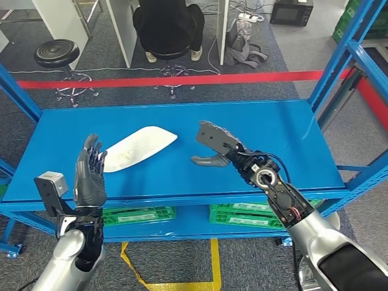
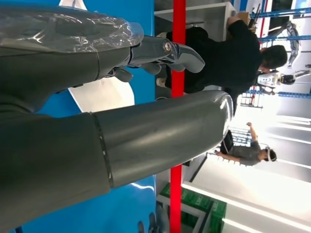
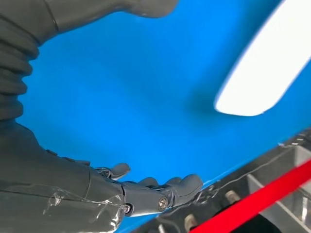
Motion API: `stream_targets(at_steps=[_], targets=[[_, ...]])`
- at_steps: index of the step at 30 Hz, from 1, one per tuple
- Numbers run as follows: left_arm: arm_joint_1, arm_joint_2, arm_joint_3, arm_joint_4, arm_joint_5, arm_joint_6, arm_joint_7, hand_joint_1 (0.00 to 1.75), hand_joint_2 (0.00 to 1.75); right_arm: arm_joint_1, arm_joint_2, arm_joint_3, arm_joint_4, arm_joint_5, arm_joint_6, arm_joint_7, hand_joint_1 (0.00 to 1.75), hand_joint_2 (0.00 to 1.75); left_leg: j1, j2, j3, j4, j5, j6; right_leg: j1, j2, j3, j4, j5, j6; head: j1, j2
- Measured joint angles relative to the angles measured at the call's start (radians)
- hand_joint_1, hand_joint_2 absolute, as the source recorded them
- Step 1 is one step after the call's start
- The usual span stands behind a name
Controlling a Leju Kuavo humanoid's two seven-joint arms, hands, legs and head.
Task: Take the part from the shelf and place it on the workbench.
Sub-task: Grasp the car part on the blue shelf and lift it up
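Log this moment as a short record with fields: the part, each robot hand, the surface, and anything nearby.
part: white part, lying flat on the blue shelf
surface: blue shelf, between blue uprights
left robot hand: raised, fingers apart, holding nothing, at the part's near end
right robot hand: open, held over the shelf, apart from the part
below: green crates on the lower level
beyond: black stool, seated person, red barrier tape

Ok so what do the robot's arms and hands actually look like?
Both arms are silver. The left hand and right hand are dark grey with many fingers. The right forearm is open dark framework with a round ring, red wiring and a black cable. A small grey box sits at the left wrist.
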Motion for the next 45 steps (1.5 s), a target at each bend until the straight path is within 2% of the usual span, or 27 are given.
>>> stream_targets(at_steps=[3,5,12,16,22,25,36,40,45], targets=[[0.000,-0.001,0.000,0.000,0.002,0.000,-0.001,0.00,0.00,-0.042,-0.010,0.013,0.061,0.083,0.031,-0.035,0.00,1.75,0.000,0.000,0.000,0.000,0.000,0.000,0.000,0.000,0.001,0.000,0.000,0.000,0.000,0.000],[0.000,0.000,0.000,0.000,0.004,0.006,-0.001,0.00,0.00,-0.081,-0.014,0.032,0.107,0.184,0.029,-0.074,0.00,1.75,0.000,0.000,0.000,0.000,0.000,0.000,0.000,0.000,0.001,0.000,0.001,0.001,0.000,0.000],[0.002,0.004,0.000,0.000,0.007,0.031,-0.011,0.00,0.00,-0.222,-0.012,0.141,0.204,0.618,-0.069,-0.186,0.00,1.75,0.000,0.000,0.000,0.000,0.000,0.000,0.000,-0.001,0.001,-0.001,0.001,0.001,0.000,0.000],[0.001,0.004,0.000,0.000,0.018,0.032,-0.023,0.00,0.00,-0.275,0.015,0.209,0.252,0.822,-0.175,-0.234,0.00,1.75,0.000,-0.001,0.000,0.000,0.000,0.000,0.001,-0.001,0.001,-0.001,0.001,0.001,0.000,0.000],[-0.002,0.001,0.000,0.000,0.021,0.032,-0.034,0.00,0.00,-0.330,0.068,0.308,0.314,1.086,-0.341,-0.251,0.00,1.75,0.000,-0.001,0.000,0.000,0.000,0.000,0.001,-0.001,0.001,-0.001,0.001,0.001,0.000,0.000],[-0.006,-0.002,0.000,0.001,0.022,0.032,-0.037,0.00,0.00,-0.355,0.092,0.345,0.332,1.133,-0.374,-0.285,0.00,1.75,0.000,-0.001,0.000,0.000,0.000,0.000,0.001,-0.001,0.001,-0.001,0.001,0.001,0.000,0.000],[-0.021,-0.009,0.000,0.012,0.025,0.014,-0.052,0.00,0.00,-0.393,0.153,0.395,0.377,1.071,-0.403,-0.371,0.00,1.75,0.000,0.000,0.000,0.000,0.000,0.000,0.001,-0.001,0.002,-0.003,0.001,0.001,0.000,0.000],[-0.027,-0.012,0.000,0.021,0.025,0.001,-0.061,0.00,0.00,-0.397,0.169,0.396,0.402,0.992,-0.367,-0.405,0.00,0.00,0.000,-0.001,0.000,0.000,0.000,0.000,0.001,-0.001,0.002,-0.003,0.001,0.001,0.000,0.000],[-0.031,-0.014,0.000,0.032,0.024,-0.008,-0.066,0.00,0.00,-0.398,0.181,0.396,0.429,0.929,-0.327,-0.425,0.00,0.00,0.000,-0.001,0.000,0.000,0.000,0.000,0.001,-0.001,0.002,-0.003,0.001,0.001,0.000,0.000]])
